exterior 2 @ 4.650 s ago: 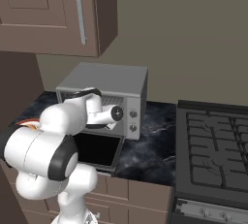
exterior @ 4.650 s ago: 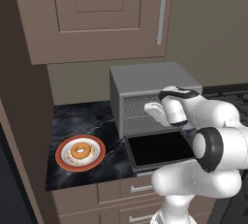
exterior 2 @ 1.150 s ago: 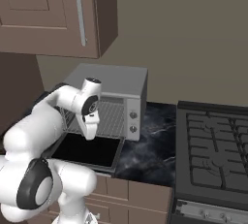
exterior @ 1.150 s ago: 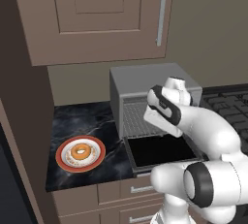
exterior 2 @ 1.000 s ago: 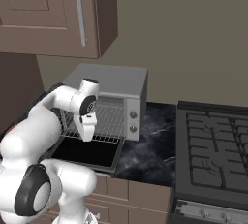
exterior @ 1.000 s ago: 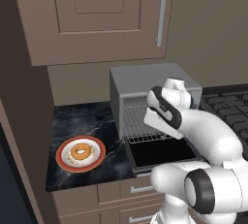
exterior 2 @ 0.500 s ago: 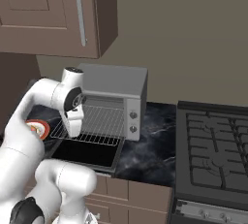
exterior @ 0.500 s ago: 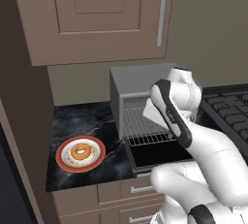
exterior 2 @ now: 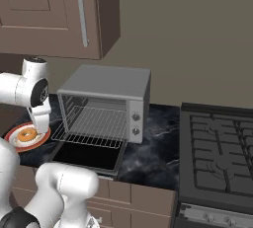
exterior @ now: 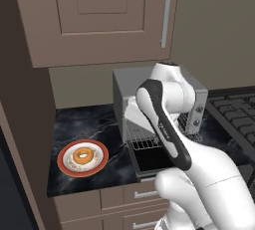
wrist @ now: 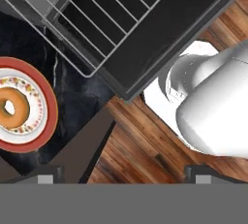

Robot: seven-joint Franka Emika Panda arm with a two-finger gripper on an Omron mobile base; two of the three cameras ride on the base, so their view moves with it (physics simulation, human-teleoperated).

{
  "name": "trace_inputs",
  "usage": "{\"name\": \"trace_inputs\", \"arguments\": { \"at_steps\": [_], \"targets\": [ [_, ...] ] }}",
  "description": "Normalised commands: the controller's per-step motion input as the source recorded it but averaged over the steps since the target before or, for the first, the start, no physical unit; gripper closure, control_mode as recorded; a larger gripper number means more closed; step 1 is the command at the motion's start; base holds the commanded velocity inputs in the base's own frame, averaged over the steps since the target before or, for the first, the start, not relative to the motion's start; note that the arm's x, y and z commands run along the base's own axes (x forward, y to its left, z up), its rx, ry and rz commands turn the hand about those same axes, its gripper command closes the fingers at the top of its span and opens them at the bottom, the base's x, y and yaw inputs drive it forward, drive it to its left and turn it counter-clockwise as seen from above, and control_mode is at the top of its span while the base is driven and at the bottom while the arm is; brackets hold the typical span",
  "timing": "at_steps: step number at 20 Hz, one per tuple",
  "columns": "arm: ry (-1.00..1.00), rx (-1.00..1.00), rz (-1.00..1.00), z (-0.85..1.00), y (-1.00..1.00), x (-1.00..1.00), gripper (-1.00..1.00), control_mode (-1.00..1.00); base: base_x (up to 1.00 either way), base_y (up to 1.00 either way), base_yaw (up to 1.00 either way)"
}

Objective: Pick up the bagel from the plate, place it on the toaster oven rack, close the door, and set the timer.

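Note:
The bagel (exterior: 82, 155) (exterior 2: 26, 134) (wrist: 11, 108) lies in the middle of the plate (exterior: 63, 163) (exterior 2: 11, 133) (wrist: 47, 113), on the counter left of the toaster oven (exterior 2: 111, 86). The door (exterior 2: 89, 157) (wrist: 174, 29) hangs open and flat. The toaster oven rack (exterior: 144, 138) (exterior 2: 91, 126) (wrist: 109, 17) is pulled out over it, and it is bare. My gripper (exterior 2: 39, 127) (wrist: 124, 175) points down between the plate and the rack, above the counter's front edge. Its jaws stand wide apart and hold nothing.
A dark stove top (exterior 2: 217, 145) lies right of the oven. Two knobs (exterior 2: 136, 124) sit on the oven's right panel. Brown wall cabinets (exterior: 99, 15) hang above. A tall brown panel (exterior: 20, 124) closes the counter's left end. Wooden floor (wrist: 145, 140) lies below.
The jaws have opened and come off the rack, which stays pulled out. The arm has swung left from the oven mouth toward the plate.

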Motion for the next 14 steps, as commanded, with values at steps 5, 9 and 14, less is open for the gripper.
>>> {"name": "trace_inputs", "arguments": {
  "at_steps": [5, 9, 14],
  "targets": [
    [0.01, 0.00, 0.01, 0.01, 0.83, -0.04, -1.00, -1.00, 0.00, 0.00, 0.00],
    [0.00, -0.01, 0.00, -0.20, 0.57, 0.16, -1.00, -1.00, 0.00, 0.00, 0.00],
    [0.00, -0.02, 0.00, -0.44, 0.34, 0.48, -1.00, -1.00, 0.00, 0.00, 0.00]
  ]
}}
